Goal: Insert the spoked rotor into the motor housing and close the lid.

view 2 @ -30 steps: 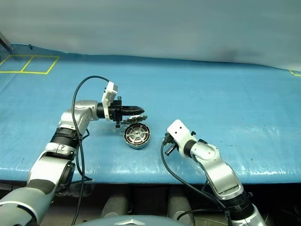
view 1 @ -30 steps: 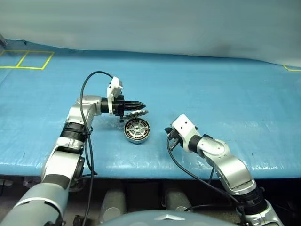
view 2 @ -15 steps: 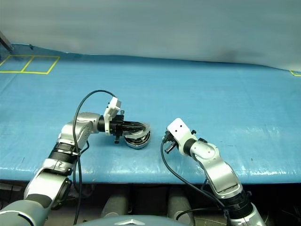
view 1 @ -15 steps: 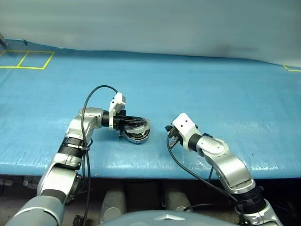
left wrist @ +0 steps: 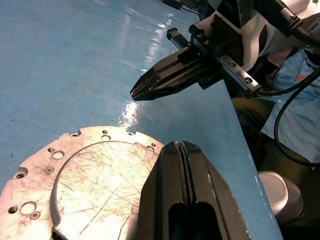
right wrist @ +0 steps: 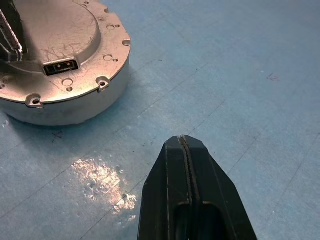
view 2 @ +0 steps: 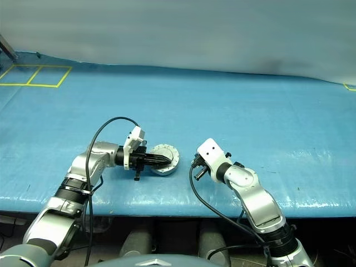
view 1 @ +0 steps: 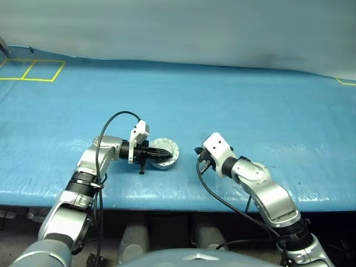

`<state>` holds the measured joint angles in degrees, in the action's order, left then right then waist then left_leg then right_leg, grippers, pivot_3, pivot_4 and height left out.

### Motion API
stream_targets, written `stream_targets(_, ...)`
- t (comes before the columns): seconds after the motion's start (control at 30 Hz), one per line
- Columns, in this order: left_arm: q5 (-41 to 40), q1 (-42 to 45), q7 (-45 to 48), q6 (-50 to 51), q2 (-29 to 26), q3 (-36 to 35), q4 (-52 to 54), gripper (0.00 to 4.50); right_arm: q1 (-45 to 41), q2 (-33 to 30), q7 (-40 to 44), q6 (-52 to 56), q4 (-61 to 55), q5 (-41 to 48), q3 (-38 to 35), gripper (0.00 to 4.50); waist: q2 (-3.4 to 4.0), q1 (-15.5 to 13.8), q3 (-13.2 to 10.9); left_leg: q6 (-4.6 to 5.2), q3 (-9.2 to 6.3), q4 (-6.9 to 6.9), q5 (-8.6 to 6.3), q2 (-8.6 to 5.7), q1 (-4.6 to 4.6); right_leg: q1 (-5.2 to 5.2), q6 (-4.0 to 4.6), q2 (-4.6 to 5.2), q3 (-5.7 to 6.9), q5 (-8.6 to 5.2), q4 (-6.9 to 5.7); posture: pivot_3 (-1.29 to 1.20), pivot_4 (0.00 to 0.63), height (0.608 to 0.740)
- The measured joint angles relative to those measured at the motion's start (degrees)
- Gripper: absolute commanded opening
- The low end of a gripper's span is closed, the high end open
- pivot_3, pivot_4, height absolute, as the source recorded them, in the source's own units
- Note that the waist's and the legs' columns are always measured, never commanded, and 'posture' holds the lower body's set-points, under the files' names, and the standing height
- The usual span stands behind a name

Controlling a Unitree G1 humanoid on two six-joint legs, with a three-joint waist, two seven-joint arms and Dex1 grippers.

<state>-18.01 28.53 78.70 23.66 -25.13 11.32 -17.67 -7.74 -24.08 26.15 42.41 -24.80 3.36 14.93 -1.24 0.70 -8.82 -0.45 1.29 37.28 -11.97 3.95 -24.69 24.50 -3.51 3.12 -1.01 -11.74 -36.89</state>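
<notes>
Lid now folded flat onto my silver housing, scratched round grey face up; left gripper pressed-closed atop it, right gripper closed, empty.

blue table bare beyond, left gripper (pinched together) over lid

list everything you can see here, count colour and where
lid: one, grey metal, closed flat on the housing, near the table's front edge
motor housing: one, silver, under the lid, on the table
table: one, blue cover
tape squares: two, yellow outline, far left corner of the table
person's sleeve: one, light blue, beyond the table edge
left end effector: one, black, shut, lying over the lid
right end effector: one, black, shut, just right of the housing, apart from it
</notes>
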Motion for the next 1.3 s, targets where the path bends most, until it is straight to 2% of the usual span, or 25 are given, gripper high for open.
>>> stream_targets(0.53, -0.52, -6.05, -4.83, -3.3, 0.0, -0.42, 5.71, 0.03, -0.41, 2.96, -0.32, -3.6, 1.96, 0.54, -0.8, 0.0, 0.02, 0.04, 0.02, 0.0, 0.01, 0.02, 0.0, 0.01, 0.03, -0.03, -0.01, 0.0, -0.01, 0.0, -0.02, 0.0, 0.15, 0.74)
stream_targets(0.9, -3.46, -13.46, -10.97, -6.32, -1.67, -7.46, 12.43, 0.03, -0.78, 6.76, -1.01, -11.12, 4.59, 1.72, -2.12, 0.0, 0.04, 0.04, 0.02, 0.04, 0.01, 0.02, 0.03, 0.03, 0.04, -0.02, -0.01, 0.0, 0.0, 0.0, -0.03, 0.0, 0.15, 0.74)
stream_targets(1.13, -11.5, -17.85, -16.35, -5.22, -0.19, -15.65, 20.48, 0.03, -0.73, 8.22, 0.24, -12.22, 6.01, 3.84, -2.31, 0.0, 0.04, 0.03, 0.01, 0.04, 0.02, 0.0, 0.03, 0.04, 0.03, -0.02, -0.01, 0.0, 0.0, 0.01, -0.01, 0.0, 0.15, 0.74)
stream_targets(1.3, -13.61, -21.59, -18.83, -4.03, 0.09, -15.89, 23.45, 0.03, -0.74, 8.57, 1.43, -12.23, 6.23, 4.89, -2.27, 0.0, 0.04, 0.11, 0.01, 0.04, 0.03, 0.01, 0.03, 0.04, 0.06, -0.02, -0.01, 0.0, -0.01, 0.01, -0.03, 0.0, 0.15, 0.74)
